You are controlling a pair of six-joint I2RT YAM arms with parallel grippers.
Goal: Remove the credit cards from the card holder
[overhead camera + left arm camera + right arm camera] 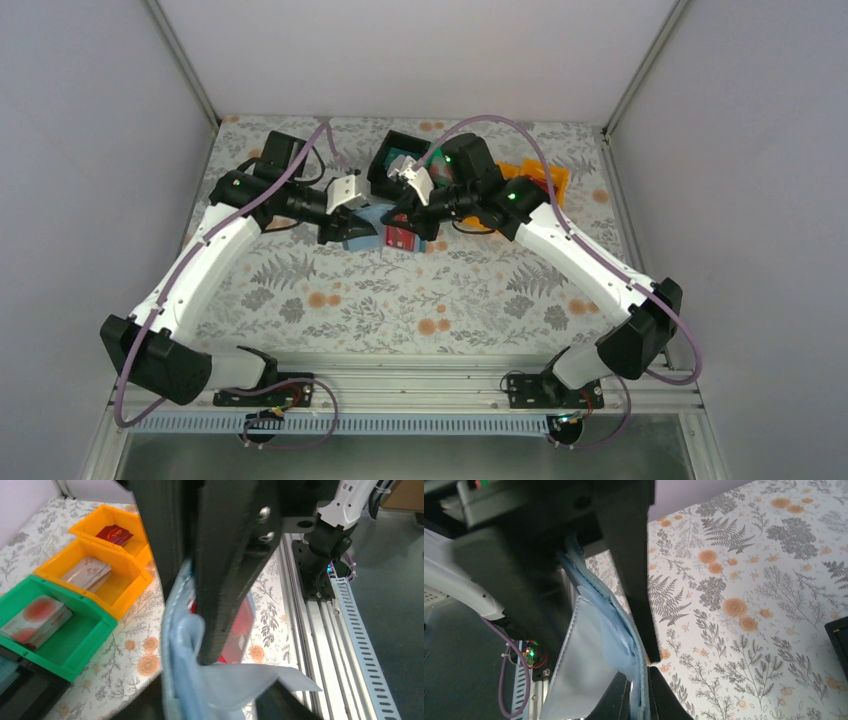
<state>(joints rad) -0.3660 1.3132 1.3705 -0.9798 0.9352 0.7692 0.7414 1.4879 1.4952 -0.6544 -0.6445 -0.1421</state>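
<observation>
The card holder (364,232), a soft blue wallet, hangs above the table's back centre between both grippers. My right gripper (649,680) is shut on the card holder's (616,630) edge. The left gripper's (212,692) jaws stand a little apart, and the card holder's (177,655) folds and pale flap lie loosely between them. A red credit card (241,625) shows at the wallet's side, partly hidden by the right gripper's finger (225,580). From above, the red card (401,238) sits just under the right gripper (407,216), with the left gripper (350,222) beside it.
Two orange bins (131,587) and a green bin (75,652) stand in a row, each holding cards; a black bin (25,692) adjoins them. In the overhead view, the black bin (385,148) and an orange bin (553,178) sit behind the arms. A metal rail (310,630) lines the near edge.
</observation>
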